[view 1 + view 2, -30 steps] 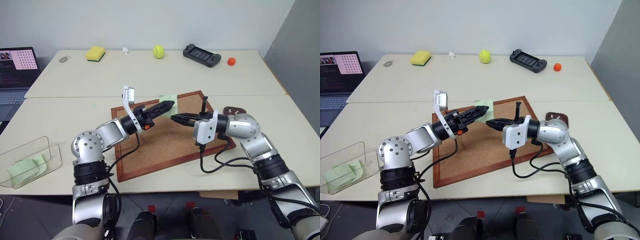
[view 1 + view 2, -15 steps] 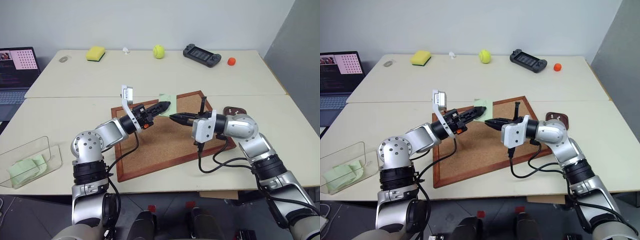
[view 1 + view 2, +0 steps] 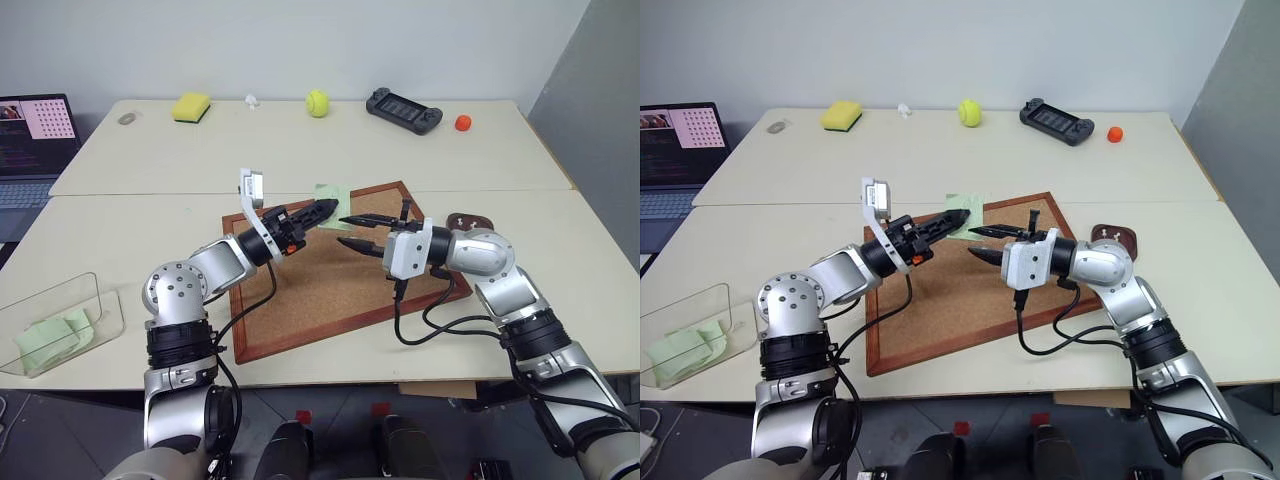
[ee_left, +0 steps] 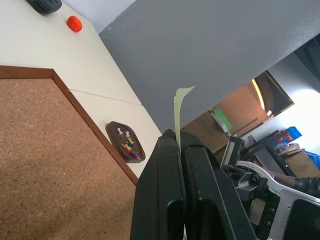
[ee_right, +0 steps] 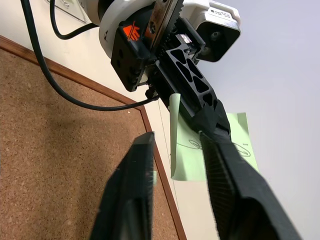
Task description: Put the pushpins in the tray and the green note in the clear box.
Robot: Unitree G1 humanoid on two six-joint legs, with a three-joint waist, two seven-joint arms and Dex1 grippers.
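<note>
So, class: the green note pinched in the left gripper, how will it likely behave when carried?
Probably floppy: the green note curls beyond the left gripper, which is shut on it. Likely very light, being thin paper. It may flutter or slip if moved fast.

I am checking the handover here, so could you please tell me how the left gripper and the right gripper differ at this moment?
The left gripper is shut, while the right gripper has its fingers apart. The left gripper pinches the green note by one edge; the right gripper holds nothing, its fingers standing on either side of the note. The left gripper reaches in from the robot's left, the right gripper from its right. Both hang above the far part of the corkboard, tips nearly meeting.
</note>
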